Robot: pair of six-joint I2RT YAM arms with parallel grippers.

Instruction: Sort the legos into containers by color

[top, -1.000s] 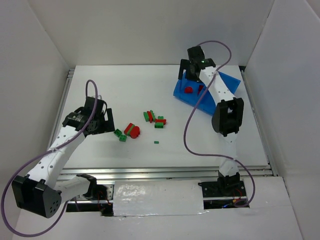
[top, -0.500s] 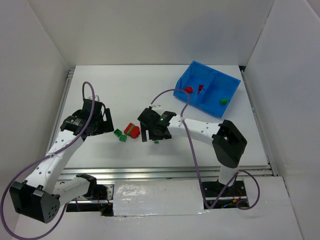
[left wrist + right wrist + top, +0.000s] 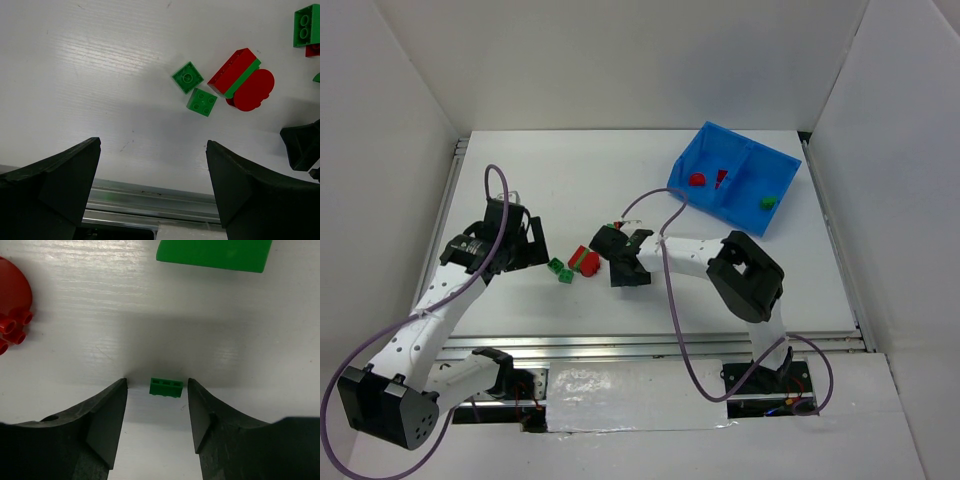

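Right claw (image 3: 624,268), bench (image 3: 570,170) centre: jaws narrow, straddling 1 small green brick (image 3: 165,388), slim gap each side, no contact. Left claw (image 3: 153,145), 9 o'clock: wide, holding nothing. Blue bin (image 3: 715,207), 1 o'clock, near far-right edge; open bench between.

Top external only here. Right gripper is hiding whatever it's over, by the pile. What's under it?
Observer: A tiny green brick lies between the fingers of the right gripper.
Operator: Clamped?
Observer: No, a gap shows on each side of it.
Operator: Left gripper holding anything?
Observer: No. The left gripper is open and empty; the nearest piece, a green square brick, lies beyond its fingertips.
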